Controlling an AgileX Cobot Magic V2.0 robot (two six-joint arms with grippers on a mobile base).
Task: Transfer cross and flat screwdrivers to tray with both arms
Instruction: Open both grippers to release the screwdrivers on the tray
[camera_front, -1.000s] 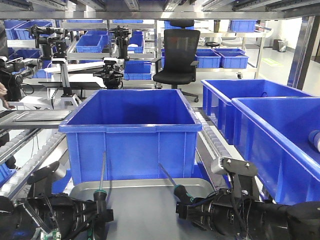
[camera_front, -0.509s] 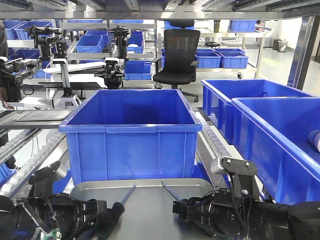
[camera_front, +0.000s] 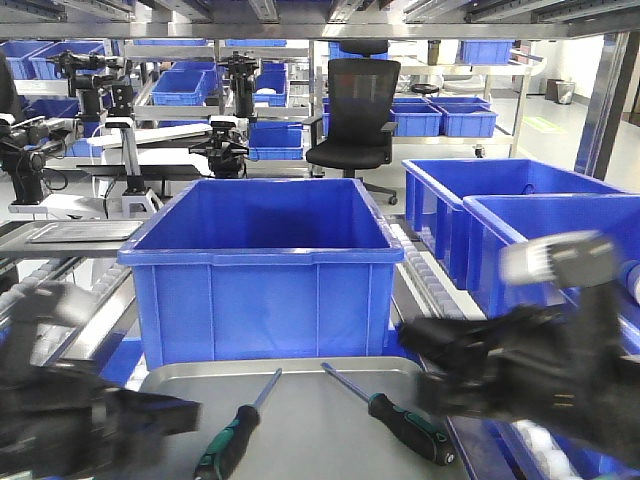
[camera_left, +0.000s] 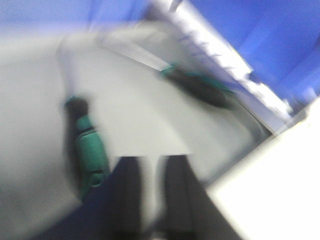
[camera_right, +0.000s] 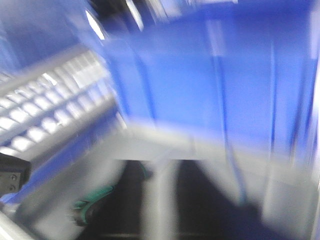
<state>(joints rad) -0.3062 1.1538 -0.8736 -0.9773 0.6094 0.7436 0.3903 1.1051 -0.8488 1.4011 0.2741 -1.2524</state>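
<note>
Both screwdrivers lie loose on the grey tray (camera_front: 315, 440). One screwdriver (camera_front: 232, 440) rests left of centre, the other screwdriver (camera_front: 405, 422) to its right, and their shafts point toward the blue bin. Which one is cross cannot be told. My left gripper (camera_front: 178, 416) is a motion-blurred shape at the tray's left edge. My right gripper (camera_front: 418, 346) is blurred above the tray's right corner. In the left wrist view the left gripper (camera_left: 152, 167) is shut and empty beside a green handle (camera_left: 90, 150). The right gripper (camera_right: 162, 170) is also shut, with a handle (camera_right: 95, 202) off to its left.
A deep blue bin (camera_front: 262, 265) stands right behind the tray. Two more blue bins (camera_front: 540, 250) line the right side. Roller conveyors (camera_front: 60, 300) run along both sides. Farther back are an office chair (camera_front: 356, 110) and shelves of bins.
One second ago each gripper held a screwdriver over the tray. Both tools were tipped down and released. The left arm has drawn back left and the right arm has swung up and right.
</note>
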